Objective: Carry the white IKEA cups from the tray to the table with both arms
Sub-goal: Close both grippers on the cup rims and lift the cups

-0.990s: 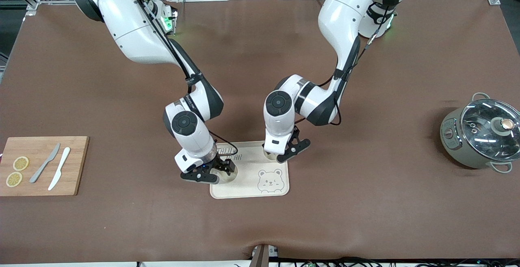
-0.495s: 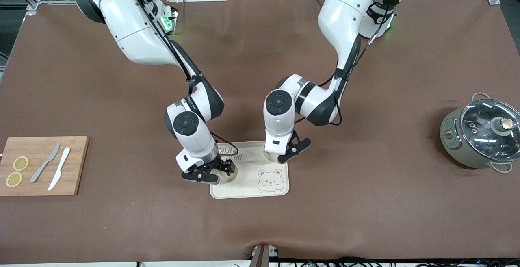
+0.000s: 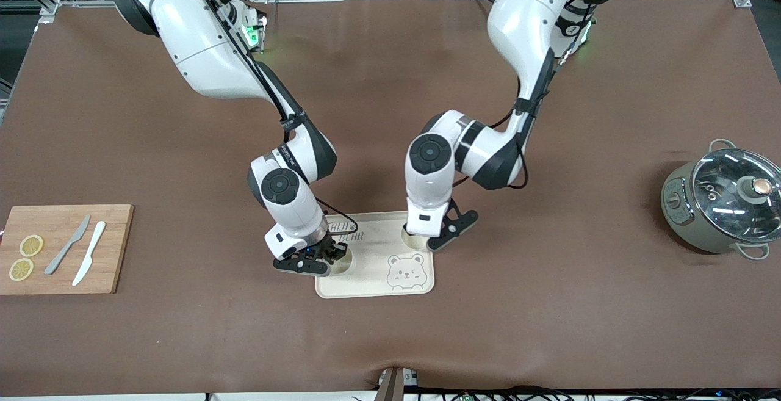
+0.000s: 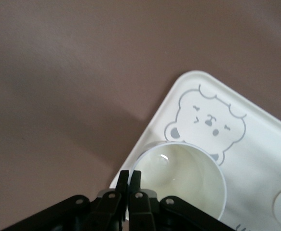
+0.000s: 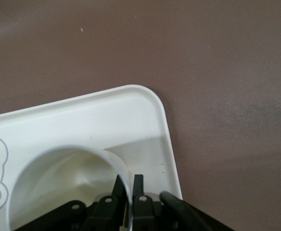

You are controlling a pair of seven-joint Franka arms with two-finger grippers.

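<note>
A cream bear tray [image 3: 372, 270] lies mid-table. My right gripper [image 3: 326, 253] is closing on the rim of one white cup [image 3: 341, 262] at the tray's corner toward the right arm's end. In the right wrist view the fingers [image 5: 119, 186] straddle the cup [image 5: 58, 187] wall over the tray [image 5: 106, 115]. My left gripper [image 3: 434, 237] is shut on the rim of the other white cup [image 3: 416, 242] at the tray's edge toward the left arm's end. In the left wrist view the fingers [image 4: 124, 183] pinch the cup [image 4: 183, 178] beside the bear drawing [image 4: 207, 120]. I cannot tell whether either cup touches the tray.
A wooden cutting board [image 3: 110, 248] with two lemon slices [image 3: 30, 245], a grey knife [image 3: 68, 244] and a white knife [image 3: 89, 252] lies at the right arm's end. A grey-green pot [image 3: 689, 218] with a glass lid stands at the left arm's end.
My left gripper and its cup have shifted a little toward the left arm's end and nearer the front camera. My right gripper has barely moved.
</note>
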